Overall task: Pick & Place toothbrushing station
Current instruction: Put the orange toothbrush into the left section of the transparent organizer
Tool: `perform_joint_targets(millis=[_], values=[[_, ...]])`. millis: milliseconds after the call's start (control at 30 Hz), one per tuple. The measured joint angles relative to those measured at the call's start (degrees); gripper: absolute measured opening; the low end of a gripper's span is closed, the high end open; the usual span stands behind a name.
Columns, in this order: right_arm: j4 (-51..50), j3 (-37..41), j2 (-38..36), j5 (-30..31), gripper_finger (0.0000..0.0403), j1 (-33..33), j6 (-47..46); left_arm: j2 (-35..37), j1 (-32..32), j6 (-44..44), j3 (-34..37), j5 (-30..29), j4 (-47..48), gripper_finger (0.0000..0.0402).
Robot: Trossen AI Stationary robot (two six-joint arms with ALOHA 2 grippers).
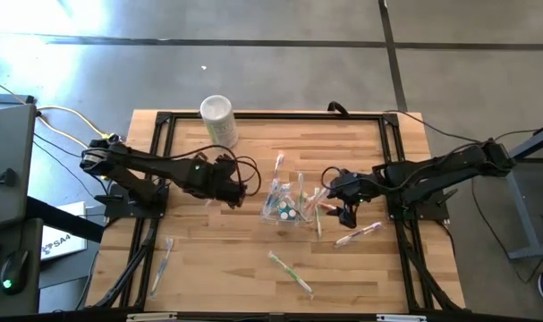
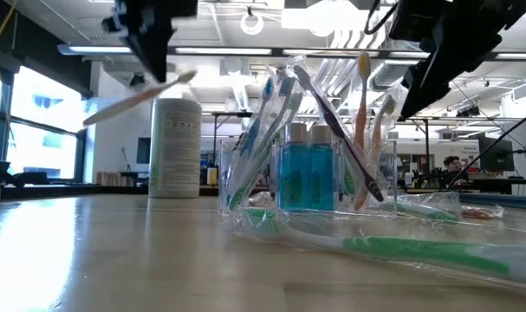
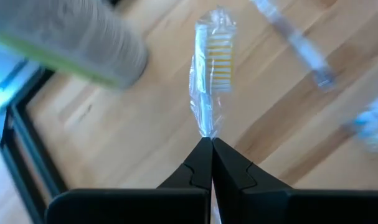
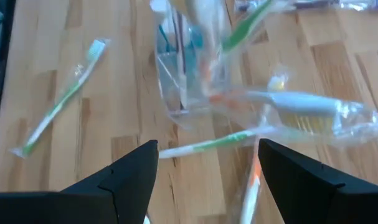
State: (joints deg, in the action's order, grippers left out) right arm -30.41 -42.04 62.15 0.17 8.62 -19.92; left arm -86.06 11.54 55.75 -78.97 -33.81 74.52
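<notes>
The cup [image 1: 284, 211] stands at the centre of the table [image 1: 208, 250], with brushes and tubes [image 2: 308, 169] in it. My left gripper [image 1: 240, 190] is to its left, my right gripper [image 1: 345, 217] to its right. The cylinder [image 1: 219, 120] stands behind. Loose brushes lie before and right.

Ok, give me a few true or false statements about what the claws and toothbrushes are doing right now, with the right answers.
1. The left claw is shut on a wrapped toothbrush. True.
2. The right claw is shut. False: it is open, holding nothing.
3. The clear cup is empty. False: it holds toothbrushes and teal tubes.
4. A green toothbrush lies on the table near its front edge. True.
5. The white cylinder sits inside the cup. False: it is apart.
</notes>
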Motion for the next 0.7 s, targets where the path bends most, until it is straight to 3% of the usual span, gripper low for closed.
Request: perform_joint_targets(millis=[100,267,600,700], values=[[0.02,0.00,0.00,2.51,0.0270,0.01,-1.61,0.00,3.35,-1.24,-2.57,-4.20,-0.06,0.0001],[-3.64,0.00,-0.41,11.69,0.0270,-0.02,-7.25,0.48,7.20,-1.03,-5.03,-8.03,3.80,0.0001],[-8.83,0.00,-3.37,13.35,0.0270,0.04,-10.85,1.92,7.95,0.03,-5.41,-10.96,5.44,0.0000],[-8.86,0.00,-4.63,13.24,0.0270,0.04,-10.83,1.88,7.97,-1.30,-5.39,-11.37,2.01,0.0000]])
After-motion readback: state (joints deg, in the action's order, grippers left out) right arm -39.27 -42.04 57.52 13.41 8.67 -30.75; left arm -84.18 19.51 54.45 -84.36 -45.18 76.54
